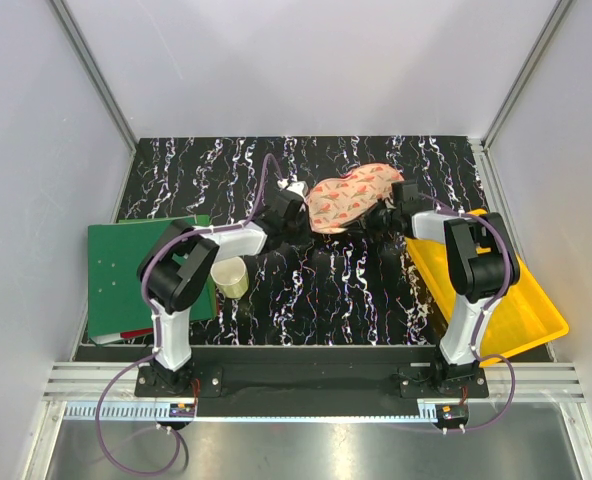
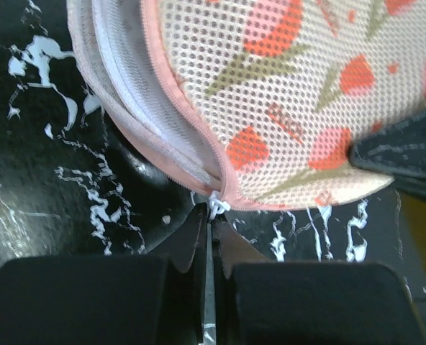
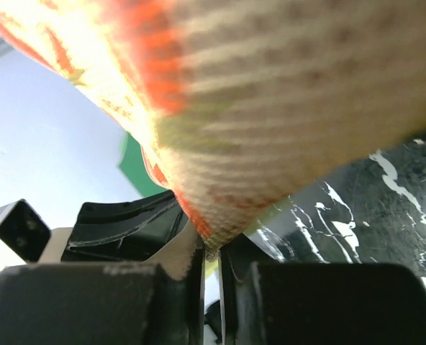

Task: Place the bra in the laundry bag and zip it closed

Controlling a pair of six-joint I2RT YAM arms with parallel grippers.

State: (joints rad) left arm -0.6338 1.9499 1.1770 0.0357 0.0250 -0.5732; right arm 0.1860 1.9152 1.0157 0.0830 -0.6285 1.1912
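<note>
Left arm, left of frame: white tubular links, bulky black joint housings, black base at bottom edge. Purple cable loops out from base at lower left; second run arcs above forearm. Right arm, right of frame: same white-and-black build, purple cable loop at lower right. Left gripper: matte black fingers, blocky, tapering to thin tips. Right gripper: same black fingers, greyish wear on top edge.
</note>
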